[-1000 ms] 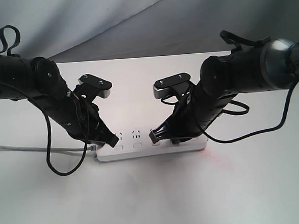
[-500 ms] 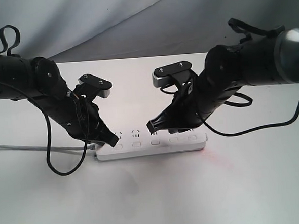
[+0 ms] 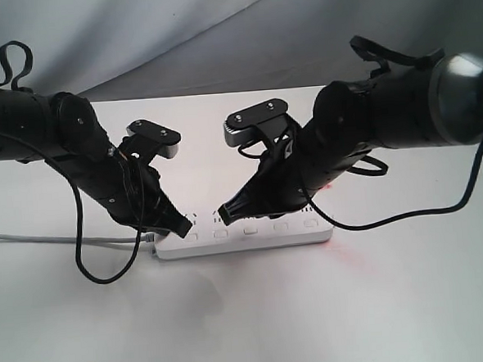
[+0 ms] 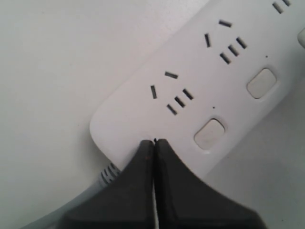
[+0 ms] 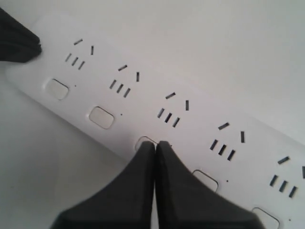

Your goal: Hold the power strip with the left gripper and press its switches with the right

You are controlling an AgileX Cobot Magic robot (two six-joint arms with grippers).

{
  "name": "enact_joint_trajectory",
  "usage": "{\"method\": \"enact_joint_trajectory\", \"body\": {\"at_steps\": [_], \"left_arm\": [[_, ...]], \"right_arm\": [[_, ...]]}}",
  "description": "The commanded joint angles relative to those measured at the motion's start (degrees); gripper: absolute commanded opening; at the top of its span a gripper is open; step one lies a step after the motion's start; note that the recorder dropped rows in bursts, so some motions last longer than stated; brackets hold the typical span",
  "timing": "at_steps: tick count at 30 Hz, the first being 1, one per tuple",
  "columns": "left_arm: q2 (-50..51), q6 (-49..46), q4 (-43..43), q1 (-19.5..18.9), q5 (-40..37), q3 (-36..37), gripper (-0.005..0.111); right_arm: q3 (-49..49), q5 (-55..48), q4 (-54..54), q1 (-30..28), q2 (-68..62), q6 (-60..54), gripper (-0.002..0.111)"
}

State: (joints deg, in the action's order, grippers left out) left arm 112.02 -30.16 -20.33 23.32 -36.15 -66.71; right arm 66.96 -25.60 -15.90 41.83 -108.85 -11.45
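Moved: right gripper [image 3: 227, 213], leftward along the power strip [image 3: 253, 242].
Right jaws: together over a switch [image 5: 143, 141].
Left gripper [image 3: 181, 227]: angled down, jaws together, on smooth white end.

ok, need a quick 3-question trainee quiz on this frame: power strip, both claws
1. True or false: the left claw and the right claw are both shut.
2. Where on the power strip do the left claw's tips sit? A) at the end with the grey cord B) at the middle C) at the opposite end
3. Fill in: the strip has ___ switches in a row.
Key: 1 true; 2 A; 3 five.
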Motion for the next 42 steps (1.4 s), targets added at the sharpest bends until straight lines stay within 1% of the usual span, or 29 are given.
{"method": "enact_joint_trajectory", "body": {"at_steps": [1,9,17,31,42], "left_arm": [[0.07,0.57,-0.53,0.29,0.28,-0.24,0.0],[0.07,0.57,-0.53,0.29,0.28,-0.24,0.0],[0.07,0.57,-0.53,0.29,0.28,-0.24,0.0],[0.07,0.57,-0.53,0.29,0.28,-0.24,0.0],[0.07,0.57,-0.53,0.29,0.28,-0.24,0.0]], "right_arm": [[-0.2,1.16,-0.24,0.29,-2.32,-0.78,0.0],[-0.2,2.08,-0.24,0.29,-3.51,-0.93,0.0],[-0.2,2.23,-5.59,0.29,-3.51,-3.55,0.0],[-0.2,2.23,-5.57,0.29,-3.76,-3.55,0.0],[-0.2,0.69,-5.57,0.29,-6.71,-3.55,0.0]]}}
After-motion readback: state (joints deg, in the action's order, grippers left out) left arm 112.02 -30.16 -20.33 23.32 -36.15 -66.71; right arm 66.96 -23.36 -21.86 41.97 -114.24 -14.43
